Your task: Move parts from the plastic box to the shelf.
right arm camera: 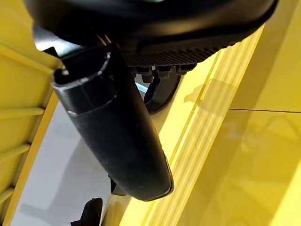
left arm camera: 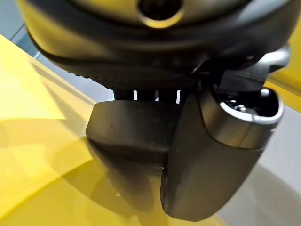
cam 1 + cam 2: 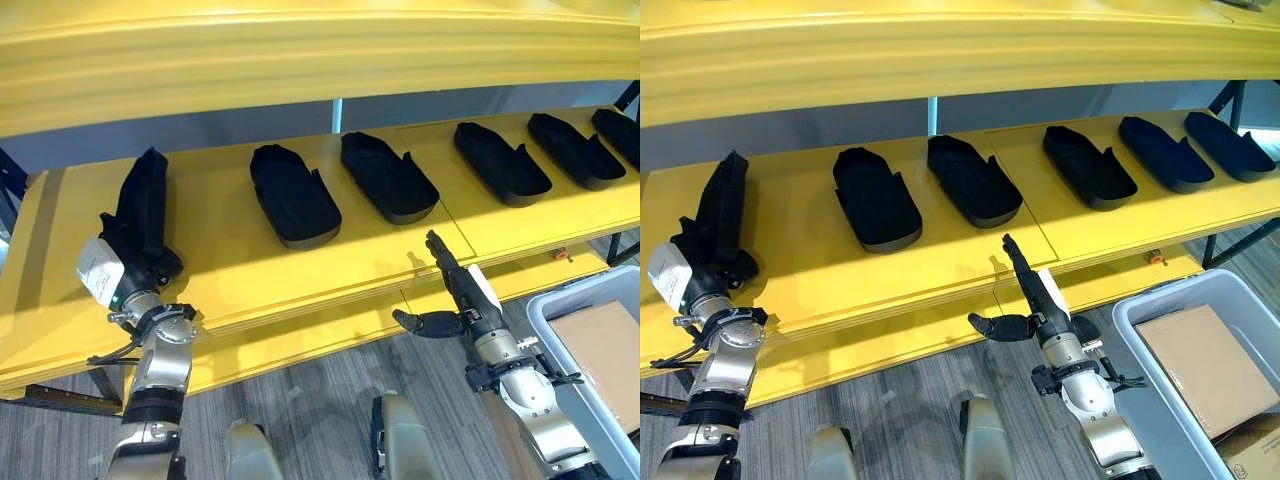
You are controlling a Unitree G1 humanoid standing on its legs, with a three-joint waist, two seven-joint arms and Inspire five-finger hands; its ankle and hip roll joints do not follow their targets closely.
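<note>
Six black parts [image 3: 295, 195] lie along yellow shelf [image 3: 230, 270]; grey floor [image 3: 320, 390] below.

No readable text, label, number or sign appeared on these: the yellow shelf [image 3: 240, 250], the black parts [image 3: 293, 195] on it and the grey plastic box [image 3: 1140, 330] carried none.

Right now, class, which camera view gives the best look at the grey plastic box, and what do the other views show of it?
The right eye view: the grey plastic box shows its rim and cardboard inside, beside the shelf. The left eye view cuts it at the edge. Neither wrist view helps with the box.
</note>
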